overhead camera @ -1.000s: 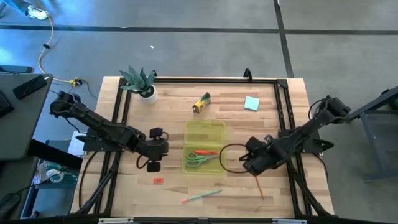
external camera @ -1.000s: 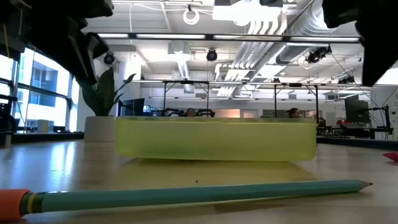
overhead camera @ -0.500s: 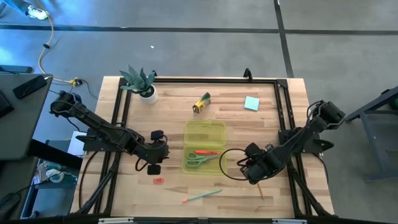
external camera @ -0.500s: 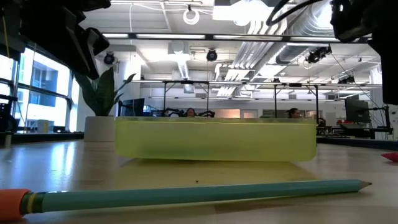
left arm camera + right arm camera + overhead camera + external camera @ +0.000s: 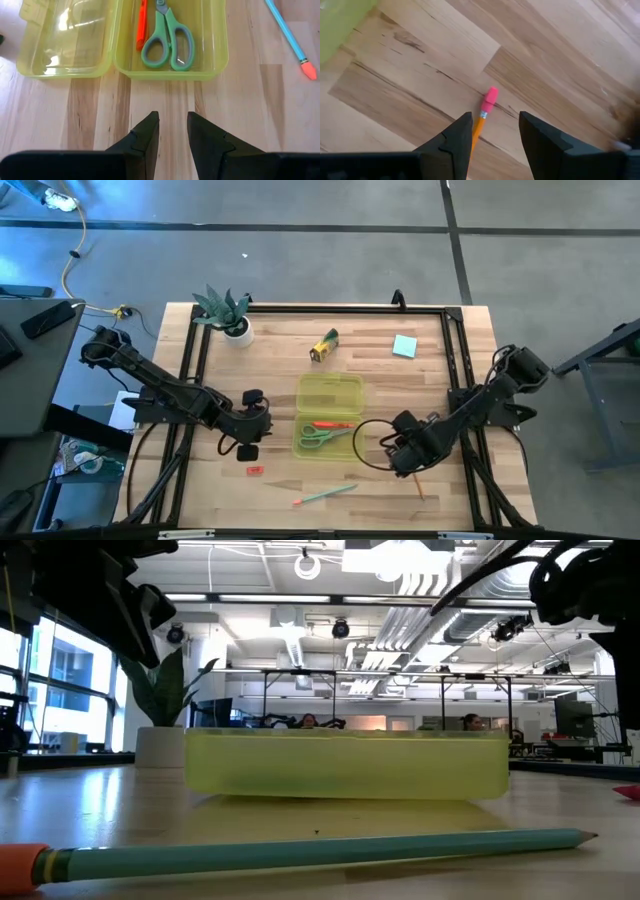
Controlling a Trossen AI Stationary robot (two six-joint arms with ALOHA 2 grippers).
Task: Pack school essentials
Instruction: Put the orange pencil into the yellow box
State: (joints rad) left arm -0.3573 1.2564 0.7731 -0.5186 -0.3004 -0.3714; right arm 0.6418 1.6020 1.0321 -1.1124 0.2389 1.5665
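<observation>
Right hand [image 5: 492, 131] over 1 pencil [image 5: 483, 116]

A lab or workshop hall: exposed ceiling ducts [image 5: 440, 585], strip lights, and framed workstations [image 5: 300, 690] behind the table.

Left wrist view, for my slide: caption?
Open left end effector faces yellow case holding scissors and orange pen.

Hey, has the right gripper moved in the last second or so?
Yes. In the high view the right gripper has slid toward the table's near edge, still just right of the yellow case, over the orange pencil.
</observation>
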